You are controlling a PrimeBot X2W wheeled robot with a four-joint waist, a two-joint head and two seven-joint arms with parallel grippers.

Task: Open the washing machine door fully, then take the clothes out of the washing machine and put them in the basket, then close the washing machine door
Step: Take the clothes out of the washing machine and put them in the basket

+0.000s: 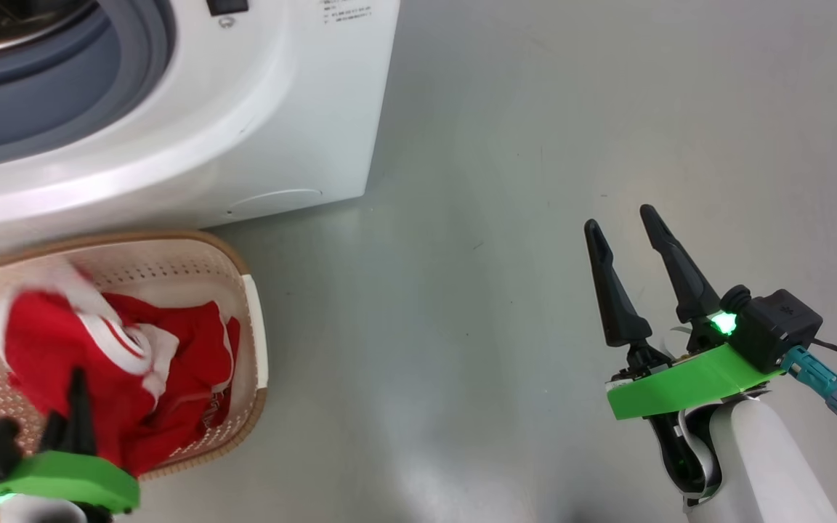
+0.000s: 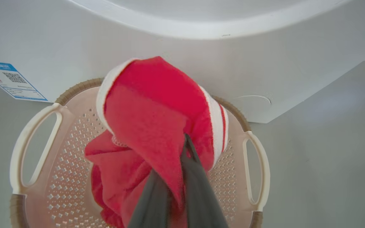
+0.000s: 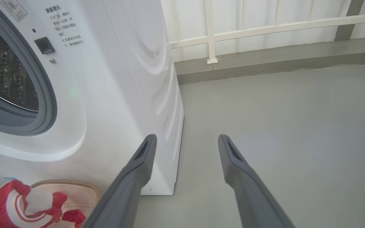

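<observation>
Left wrist view: left pincer (image 2: 184, 144) clamps clothes (image 2: 150, 120); blue QR label (image 2: 9, 80) unreadable; right pincer (image 1: 620, 219) agape.

Red clothes (image 1: 48, 341), white-striped, at 8 o'clock; cream perforated basket (image 1: 171, 272) with brown woven-look rim; white washing machine (image 1: 259, 109), grey rubber ring (image 1: 48, 102), at 11 o'clock; grey floor (image 1: 535, 145).

Head view: I look steeply down on the big white front-loading washing machine (image 1: 259, 145).
Left wrist view: close above the cream perforated plastic basket (image 2: 68, 164), facing the machine's base.
Right wrist view: farther off, facing the machine's corner.
Shared: my three views catch basket and machine.
</observation>
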